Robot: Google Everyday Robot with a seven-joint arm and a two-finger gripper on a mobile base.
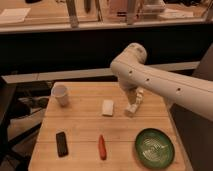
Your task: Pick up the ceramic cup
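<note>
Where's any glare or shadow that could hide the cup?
Camera view: warm, even light; the ceramic cup is fully lit at the table's back left, with no glare on it. Dark band behind the table. The gripper hangs below the arm by the bottle, partly hidden.

No writing, number, brand or sign can be read anywhere. The white bottle (135, 101), toward the right of the wooden surface (80, 125), is too blurred for any print to be made out. The gripper (130, 94), at the bottle's far end beneath the white arm (160, 82), shows no legible marking. The pale sheet (12, 15) on the far-left counter is equally unreadable.
</note>
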